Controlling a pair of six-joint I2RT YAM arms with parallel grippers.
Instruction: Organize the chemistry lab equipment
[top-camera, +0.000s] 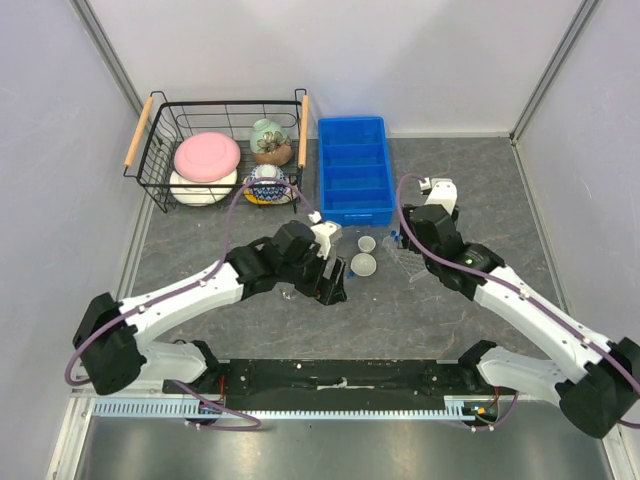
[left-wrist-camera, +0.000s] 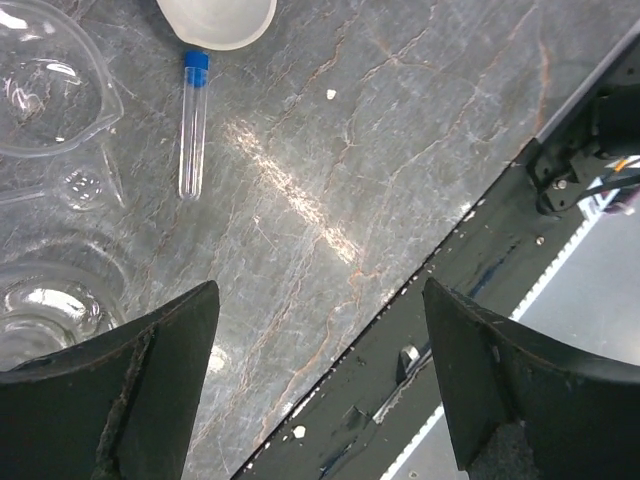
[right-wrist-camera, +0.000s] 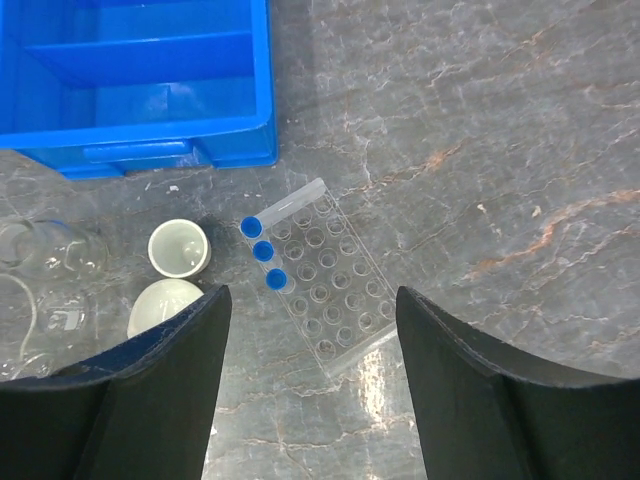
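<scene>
Directly below the right gripper, fingers spread wide and holding nothing: a clear plastic well rack flat on the grey marbled tabletop, with three blue-capped clear tubes in a row along its left edge. Just left of the rack sit two small white bowl-shaped dishes, side by side; can't tell if they touch. Further left are clear round glass flasks. Ahead and left is the blue plastic divided bin. The left gripper is spread too, nothing between its fingers, just tabletop and the black base rail showing through the gap. Ahead-left of it one loose blue-capped clear tube lies flat, a white dish just past its cap and flasks off to the left. Farthest out, beyond both grippers, is a black wire basket holding pink, white and patterned crockery.
</scene>
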